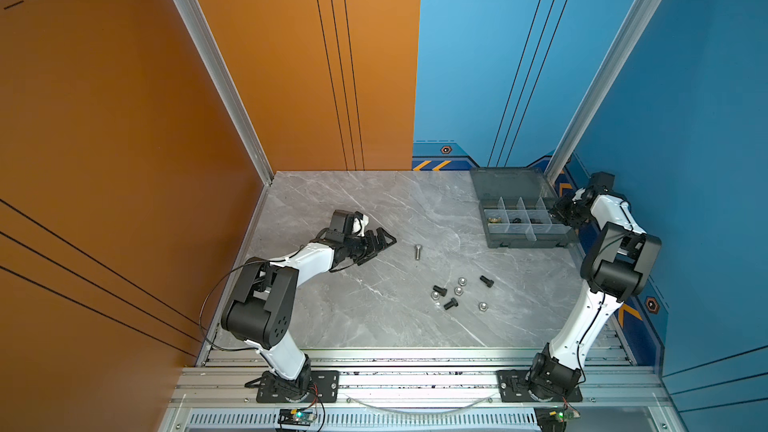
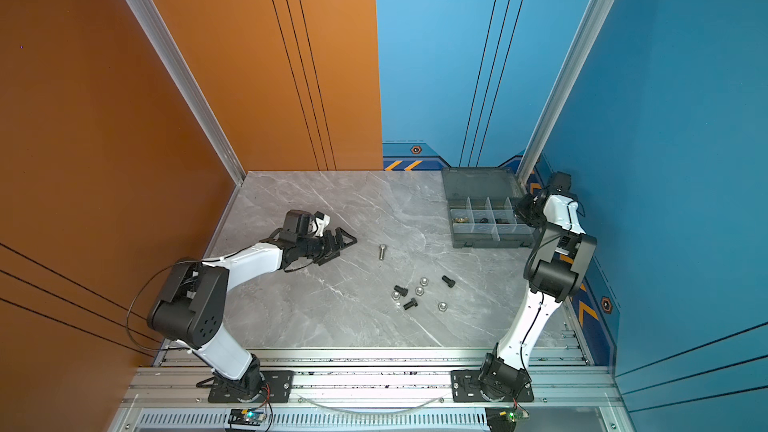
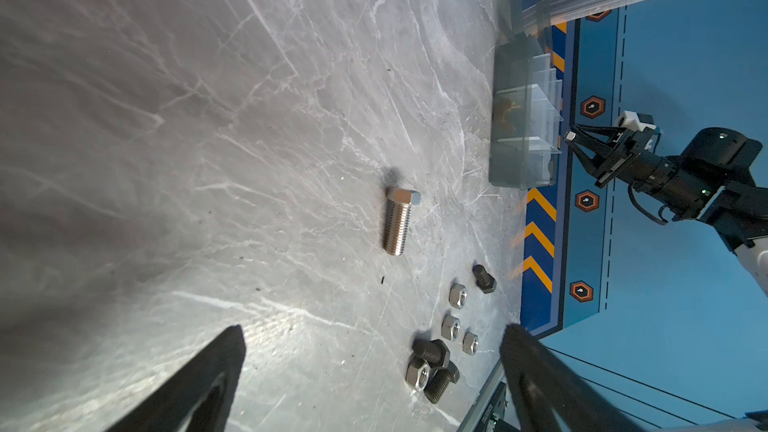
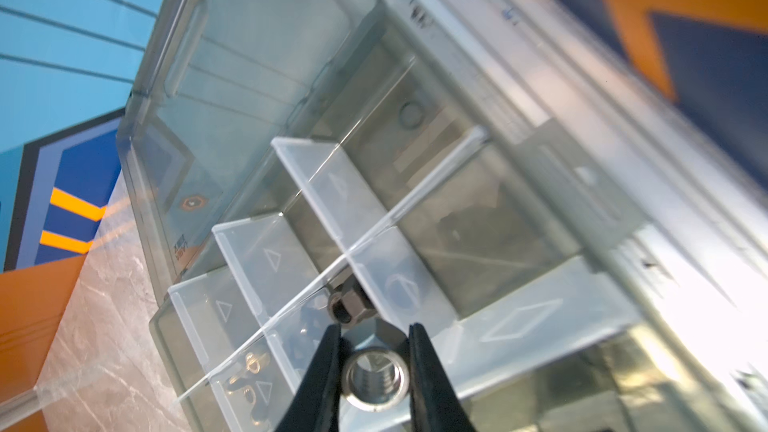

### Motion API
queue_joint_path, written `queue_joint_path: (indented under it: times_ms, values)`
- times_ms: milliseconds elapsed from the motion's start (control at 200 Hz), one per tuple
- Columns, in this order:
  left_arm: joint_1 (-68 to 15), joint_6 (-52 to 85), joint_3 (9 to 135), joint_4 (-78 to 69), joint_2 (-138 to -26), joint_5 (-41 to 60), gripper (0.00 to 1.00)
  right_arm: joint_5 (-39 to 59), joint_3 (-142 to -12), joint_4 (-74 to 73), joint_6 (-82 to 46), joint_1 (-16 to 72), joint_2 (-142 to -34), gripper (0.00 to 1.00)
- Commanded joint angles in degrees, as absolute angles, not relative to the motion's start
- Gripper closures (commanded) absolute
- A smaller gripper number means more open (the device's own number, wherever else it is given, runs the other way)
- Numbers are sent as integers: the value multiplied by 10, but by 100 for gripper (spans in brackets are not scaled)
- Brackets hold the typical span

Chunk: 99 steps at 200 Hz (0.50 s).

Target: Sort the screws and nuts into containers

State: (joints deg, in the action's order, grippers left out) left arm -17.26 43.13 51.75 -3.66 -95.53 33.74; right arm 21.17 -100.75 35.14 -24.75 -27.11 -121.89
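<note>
The smoky-grey organiser box (image 1: 528,243) stands open at the back right, its containers split by pale dividers (image 4: 345,197). My right gripper (image 1: 559,213) hangs over the box's right end, shut on a silver hex nut (image 4: 376,380). Beneath it a dark nut (image 4: 347,309) lies in a compartment, and brass wing nuts (image 4: 245,371) lie in the far-left one. A long silver screw (image 1: 418,251) lies mid-table. Black screws (image 1: 439,290) and silver nuts (image 1: 458,291) are scattered nearer the front. My left gripper (image 1: 386,238) is open and empty, left of the silver screw (image 3: 397,222).
The box's hinged lid (image 1: 509,182) lies open against the back wall. An aluminium post (image 1: 557,168) rises just behind the box. The blue side wall (image 1: 685,201) stands close behind my right arm. An aluminium rail (image 1: 415,357) runs along the table's front edge.
</note>
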Motion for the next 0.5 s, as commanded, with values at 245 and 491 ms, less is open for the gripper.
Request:
queue_joint_path:
  times_ms: [245,491]
  values:
    - [-184,430,551,-51,-982,344,2,188,-1017,344,-258,-284,-1165,93]
    - [-201,465,568,-84,-1009,333,2,178,-1018,342,-259,-284,-1157,93]
